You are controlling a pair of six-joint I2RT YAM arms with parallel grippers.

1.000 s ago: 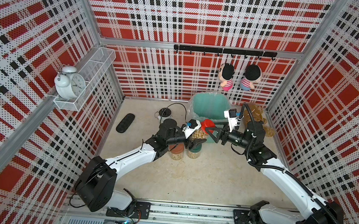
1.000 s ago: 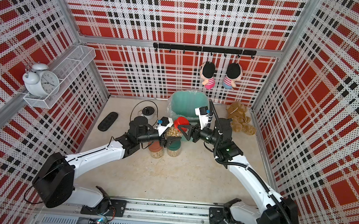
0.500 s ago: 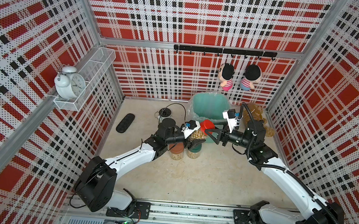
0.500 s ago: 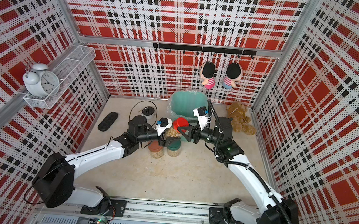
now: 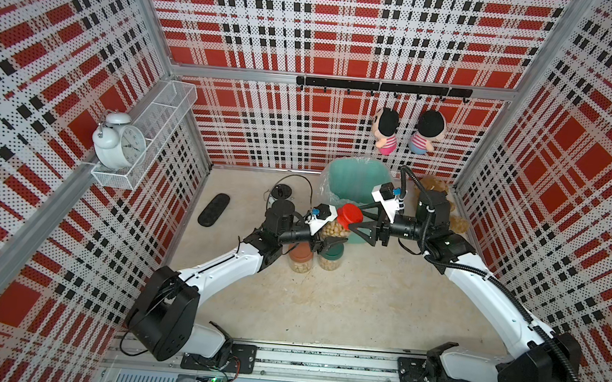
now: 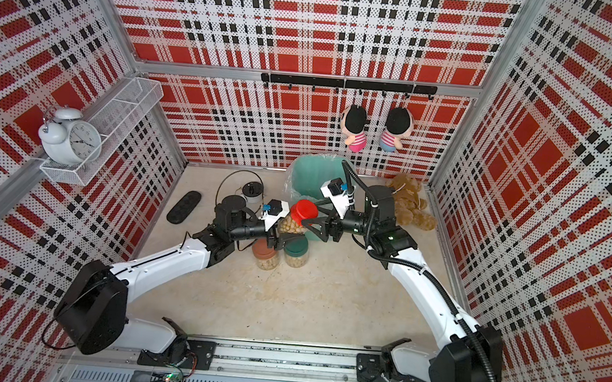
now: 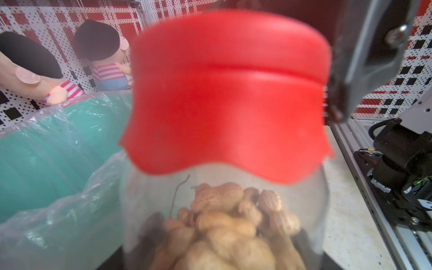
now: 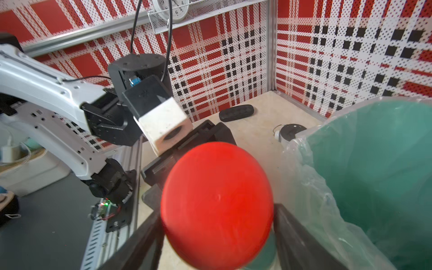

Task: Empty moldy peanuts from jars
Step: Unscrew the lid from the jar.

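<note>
— Since a second ago the right gripper (image 5: 355, 218) has spread its jaws; both arms sit about where they were.
— Is it off the red lid (image 5: 349, 214)?
— Its fingers (image 8: 297, 236) flank the lid, one on each side. The right wrist view shows a thin gap on one side, so it reads as let go, jaws wide.
— And the left gripper (image 5: 330, 236)?
— Clamped wide on the body of the red-lidded jar (image 6: 292, 225), which is raised and tilted, lid on and pointing at the right arm.
— Where are the moldy peanuts (image 7: 224, 222)?
— Inside that jar, just in front of the teal bin (image 5: 350, 180). The brown-lidded jar (image 5: 300, 257) and green-lidded jar (image 5: 330, 258) stand capped on the table (image 5: 363, 299) below it, also holding peanuts.
</note>
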